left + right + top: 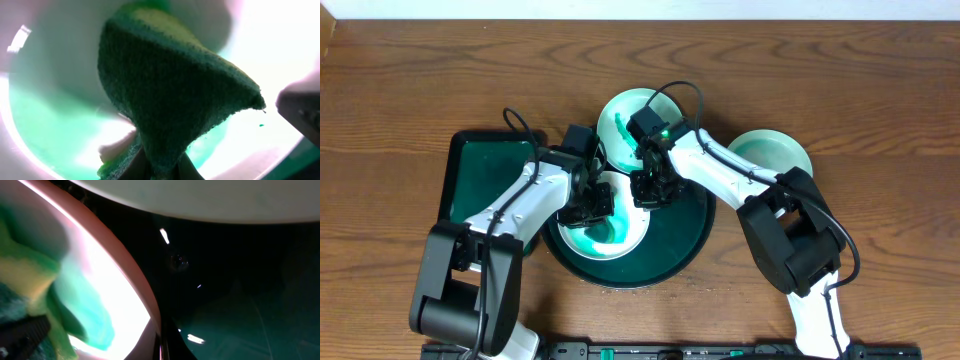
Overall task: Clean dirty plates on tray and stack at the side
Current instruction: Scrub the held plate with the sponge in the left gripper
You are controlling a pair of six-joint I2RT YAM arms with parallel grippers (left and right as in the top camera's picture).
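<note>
L tool [592, 207] clamped on green-yellow sponge [170, 100], sponge on white round plate [620, 240] inside round black tray [675, 235]. R tool [655, 190] at plate rim, shut.

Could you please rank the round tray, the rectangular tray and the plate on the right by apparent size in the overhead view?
1. Round tray, the largest.
2. Rectangular tray, partly hidden by the left arm, so less certain.
3. Plate on the right, clearly the smallest.
</note>
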